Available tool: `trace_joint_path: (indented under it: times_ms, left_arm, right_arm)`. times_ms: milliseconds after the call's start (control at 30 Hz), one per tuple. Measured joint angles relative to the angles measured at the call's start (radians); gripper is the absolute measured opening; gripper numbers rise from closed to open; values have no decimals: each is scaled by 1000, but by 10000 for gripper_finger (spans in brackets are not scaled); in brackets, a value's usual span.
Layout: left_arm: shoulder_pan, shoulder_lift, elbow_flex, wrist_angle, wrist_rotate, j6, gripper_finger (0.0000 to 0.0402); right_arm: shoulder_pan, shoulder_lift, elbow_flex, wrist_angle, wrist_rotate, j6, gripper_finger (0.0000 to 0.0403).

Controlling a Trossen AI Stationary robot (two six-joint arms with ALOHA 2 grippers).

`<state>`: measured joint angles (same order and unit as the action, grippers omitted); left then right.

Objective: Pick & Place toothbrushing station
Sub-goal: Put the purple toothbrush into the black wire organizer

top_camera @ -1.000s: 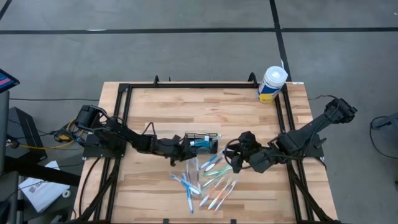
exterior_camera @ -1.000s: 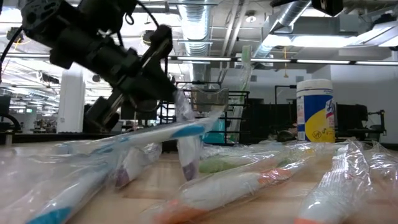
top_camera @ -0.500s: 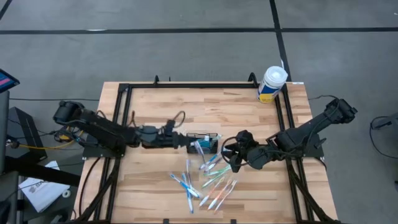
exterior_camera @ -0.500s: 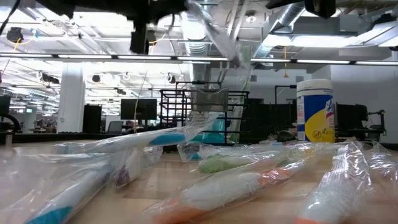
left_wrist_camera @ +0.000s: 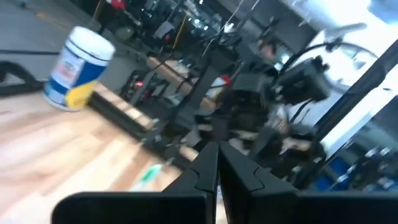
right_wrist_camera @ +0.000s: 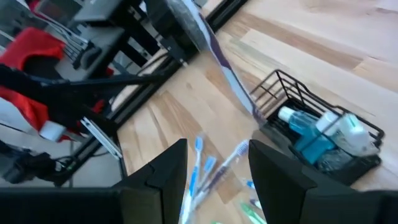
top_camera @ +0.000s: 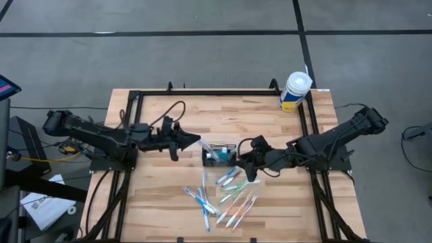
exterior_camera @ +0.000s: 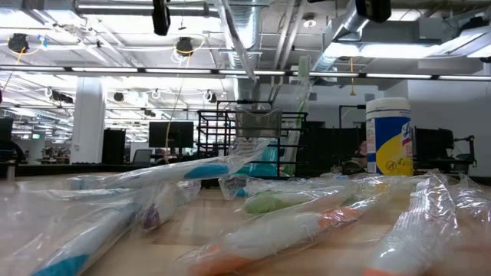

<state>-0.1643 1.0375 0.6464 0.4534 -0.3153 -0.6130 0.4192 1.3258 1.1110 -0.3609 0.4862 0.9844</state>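
The black wire-mesh caddy [top_camera: 228, 147] stands mid-table and holds blue and white items [right_wrist_camera: 317, 134]; it also shows in the low view [exterior_camera: 230, 123]. My left gripper [top_camera: 187, 143] is raised left of the caddy, shut on a plastic-wrapped toothbrush [top_camera: 206, 150]. The toothbrush slants down to the caddy's left end [right_wrist_camera: 217, 56]. My right gripper [top_camera: 244, 159] is part open and empty just right of the caddy. My left gripper pinches the wrapped toothbrush at its upper end [right_wrist_camera: 189, 18] between its two shut fingers, reaching in from the table's left. The toothbrush is lifted off the table and slants down toward the caddy [exterior_camera: 236, 42]. I cannot tell whether its lower end [right_wrist_camera: 252, 109] touches the caddy.
Several wrapped toothbrushes [top_camera: 226, 196] lie scattered on the wood near the front of the caddy and fill the low view [exterior_camera: 291, 222]. A white tub with a yellow-blue label [top_camera: 294, 91] stands at the far right corner. A black rail frame [top_camera: 223, 93] borders the table.
My left gripper has risen and drawn back toward the table's left and far side, lifting one wrapped toothbrush out of the pile; the toothbrush now slants down to the caddy. My right gripper has barely moved, still beside the caddy.
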Motion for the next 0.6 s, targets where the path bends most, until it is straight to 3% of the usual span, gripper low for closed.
trace_joint_path:
  times_ms: [267,600]
  left_arm:
    - [91,-108,-1,-251,37,75,0]
    - [220,-104,-2,-266,179,142,0]
  right_arm:
    - [-38,0,0,74,-18,1,161]
    - [-63,0,0,134,-44,2,161]
